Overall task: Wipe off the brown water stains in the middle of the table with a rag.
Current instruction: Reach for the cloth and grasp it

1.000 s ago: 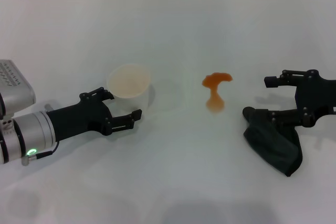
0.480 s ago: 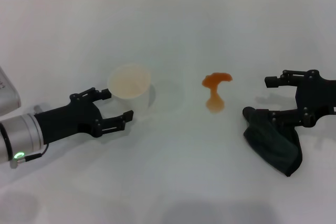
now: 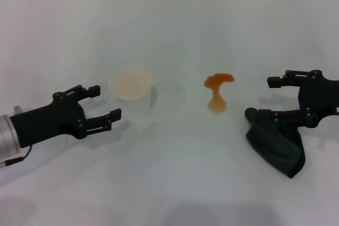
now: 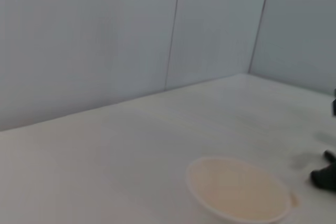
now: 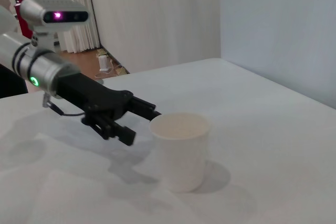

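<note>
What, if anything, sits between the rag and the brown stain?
Nothing visible. The rag lies under the right gripper, and only bare table separates it from the brown water stains. The paper cup stands left of the stain, by the left gripper.

Stains [image 3: 217,92] orange-brown; rag [image 3: 276,144] dk green-black; cup [image 3: 131,87] white.

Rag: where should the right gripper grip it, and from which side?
Grip the bunched upper edge of the rag, the end nearest the right gripper, coming down from above. The cloth lies limp and flat on the table with folds there, so a pinch gathers fabric. The right gripper is open, its lower finger at that edge. The brown water stains lie beyond, towards the robot's left.
</note>
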`<action>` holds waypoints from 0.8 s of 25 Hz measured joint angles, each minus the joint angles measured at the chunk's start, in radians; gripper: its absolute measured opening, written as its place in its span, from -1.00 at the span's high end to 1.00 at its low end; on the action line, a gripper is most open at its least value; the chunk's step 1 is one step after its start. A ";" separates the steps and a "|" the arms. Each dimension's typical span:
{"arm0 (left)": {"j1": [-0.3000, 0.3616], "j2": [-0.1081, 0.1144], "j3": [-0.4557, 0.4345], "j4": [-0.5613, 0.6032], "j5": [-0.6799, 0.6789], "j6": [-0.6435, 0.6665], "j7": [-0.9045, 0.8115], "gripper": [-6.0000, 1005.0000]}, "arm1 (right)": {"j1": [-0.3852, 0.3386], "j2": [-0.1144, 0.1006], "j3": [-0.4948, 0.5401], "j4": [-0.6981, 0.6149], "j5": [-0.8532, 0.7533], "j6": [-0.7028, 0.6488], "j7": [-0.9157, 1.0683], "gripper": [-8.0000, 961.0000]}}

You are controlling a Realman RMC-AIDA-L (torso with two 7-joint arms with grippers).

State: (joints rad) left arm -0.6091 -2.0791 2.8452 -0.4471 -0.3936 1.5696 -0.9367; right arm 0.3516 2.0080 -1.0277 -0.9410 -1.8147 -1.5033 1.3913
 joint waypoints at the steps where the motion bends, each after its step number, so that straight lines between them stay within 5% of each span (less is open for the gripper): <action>1: 0.002 0.001 0.000 -0.017 0.001 0.023 -0.020 -0.73 | 0.001 0.000 0.000 -0.001 0.000 0.000 0.000 -0.72; 15: 0.043 0.006 0.001 -0.224 -0.041 0.294 -0.157 -0.73 | 0.016 0.001 0.000 0.003 -0.002 0.016 0.000 -0.72; 20: 0.008 0.020 0.002 -0.390 -0.053 0.411 -0.359 -0.73 | 0.016 0.001 0.000 0.006 -0.001 0.016 0.000 -0.72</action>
State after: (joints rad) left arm -0.6009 -2.0589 2.8470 -0.8371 -0.4466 1.9808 -1.2957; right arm 0.3679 2.0095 -1.0276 -0.9354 -1.8160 -1.4875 1.3913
